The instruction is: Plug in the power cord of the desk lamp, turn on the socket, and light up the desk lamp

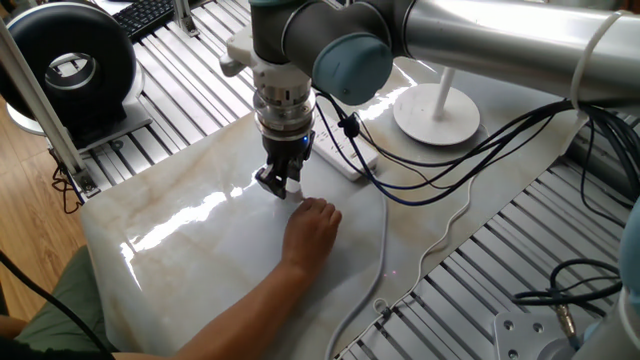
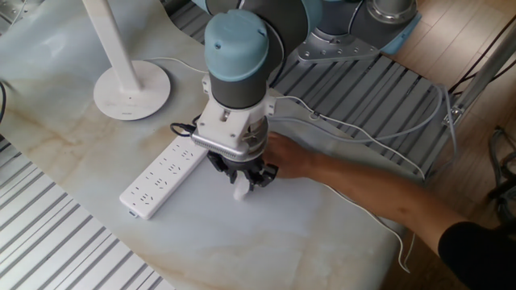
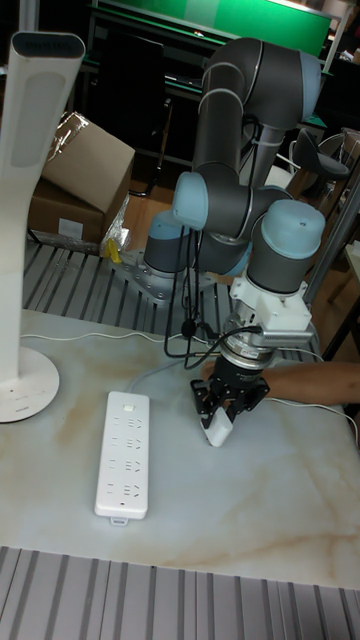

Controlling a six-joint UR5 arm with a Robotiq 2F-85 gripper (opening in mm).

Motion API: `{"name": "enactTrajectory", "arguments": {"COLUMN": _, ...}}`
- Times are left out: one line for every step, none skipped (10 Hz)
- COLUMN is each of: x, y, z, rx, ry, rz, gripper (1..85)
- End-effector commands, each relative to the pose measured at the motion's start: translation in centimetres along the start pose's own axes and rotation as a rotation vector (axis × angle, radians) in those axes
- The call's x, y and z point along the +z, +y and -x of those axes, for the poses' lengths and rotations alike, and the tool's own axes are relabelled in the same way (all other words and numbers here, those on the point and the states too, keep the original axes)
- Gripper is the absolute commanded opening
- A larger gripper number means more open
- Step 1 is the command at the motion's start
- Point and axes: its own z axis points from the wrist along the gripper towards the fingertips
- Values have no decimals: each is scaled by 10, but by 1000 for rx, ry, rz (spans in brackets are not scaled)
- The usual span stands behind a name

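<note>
White hard plastic is clamped between the fingers of the gripper (image 3: 222, 412): the plug of the power cord (image 3: 214, 428), held just above the table (image 2: 266, 242) beside the socket (image 2: 161, 177). It is judged light, rigid and slippery, best gripped across its flat sides. A person's hand (image 1: 312, 228) rests nearby.

The table (image 2: 72, 137) has a shiny marble-look top w/ metal slats round it. On it: the desk lamp (image 2: 131, 89), its round base at the far end; the socket (image 2: 162, 176), lying flat near the lamp; a thin white cord (image 1: 384, 235), snaking off the edge. A person's hand (image 2: 290, 156) rests on the top too, beside the gripper.
</note>
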Motion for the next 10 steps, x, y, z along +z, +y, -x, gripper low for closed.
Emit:
{"name": "enactTrajectory", "arguments": {"x": 1, "y": 3, "z": 4, "rx": 27, "ry": -8, "rz": 10, "gripper": 410}}
{"name": "enactTrajectory", "arguments": {"x": 1, "y": 0, "z": 5, "rx": 31, "ry": -7, "rz": -2, "gripper": 397}}
{"name": "enactTrajectory", "arguments": {"x": 3, "y": -3, "z": 8, "rx": 37, "ry": -14, "rz": -12, "gripper": 387}}
{"name": "enactTrajectory", "arguments": {"x": 4, "y": -3, "z": 8, "rx": 42, "ry": -14, "rz": -12, "gripper": 377}}
{"name": "enactTrajectory", "arguments": {"x": 4, "y": -3, "z": 7, "rx": 54, "ry": -4, "rz": -16, "gripper": 340}}
{"name": "enactTrajectory", "arguments": {"x": 3, "y": -5, "z": 3, "rx": 82, "ry": 18, "rz": -31, "gripper": 157}}
{"name": "enactTrajectory", "arguments": {"x": 1, "y": -12, "z": 3, "rx": 97, "ry": 27, "rz": -64, "gripper": 10}}
{"name": "enactTrajectory", "arguments": {"x": 0, "y": -9, "z": 3, "rx": 98, "ry": 28, "rz": -54, "gripper": 10}}
{"name": "enactTrajectory", "arguments": {"x": -1, "y": -8, "z": 1, "rx": 99, "ry": 37, "rz": -52, "gripper": 10}}
{"name": "enactTrajectory", "arguments": {"x": -3, "y": -8, "z": 0, "rx": 100, "ry": 35, "rz": -53, "gripper": 10}}
